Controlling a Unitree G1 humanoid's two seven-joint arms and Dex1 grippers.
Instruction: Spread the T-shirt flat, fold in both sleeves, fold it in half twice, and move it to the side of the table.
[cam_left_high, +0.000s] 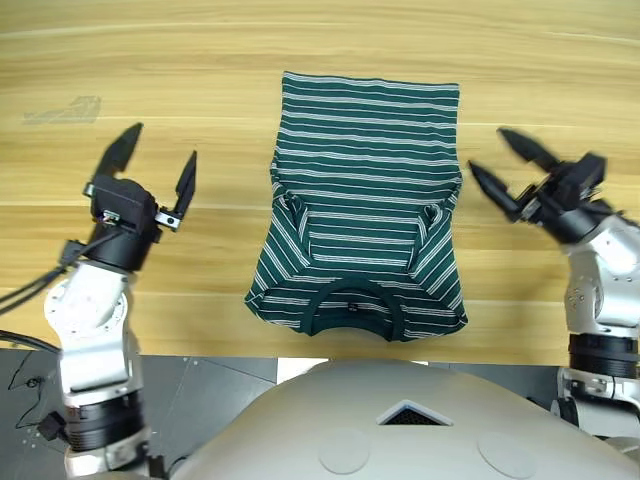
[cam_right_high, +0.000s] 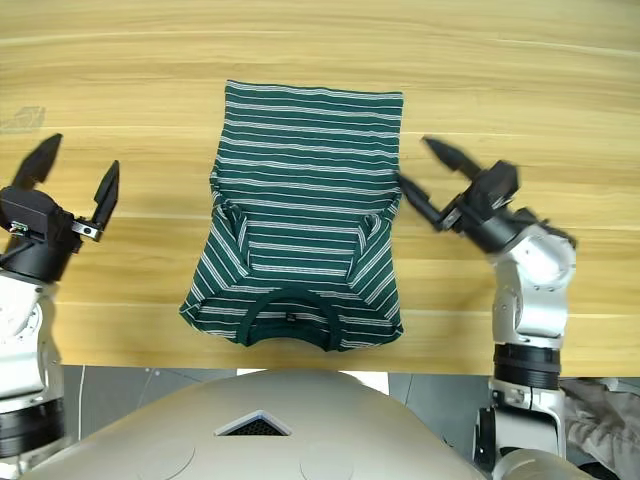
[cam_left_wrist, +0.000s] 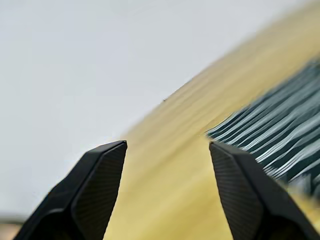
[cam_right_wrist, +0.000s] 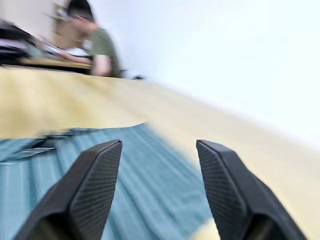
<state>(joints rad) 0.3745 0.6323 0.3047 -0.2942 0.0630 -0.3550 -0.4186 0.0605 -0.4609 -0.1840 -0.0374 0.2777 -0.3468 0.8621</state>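
Faint grey rectangular patch (cam_left_high: 62, 110) lying flat on the table (cam_left_high: 200, 60), toward its far left; cannot tell what it is. Dark grey floor (cam_left_high: 200, 390) below the table's near edge. Crumpled grey cloth (cam_right_high: 605, 415) on that floor, off the table's near right corner. Plain white wall (cam_left_wrist: 75, 65) rising beyond the table's far edge.
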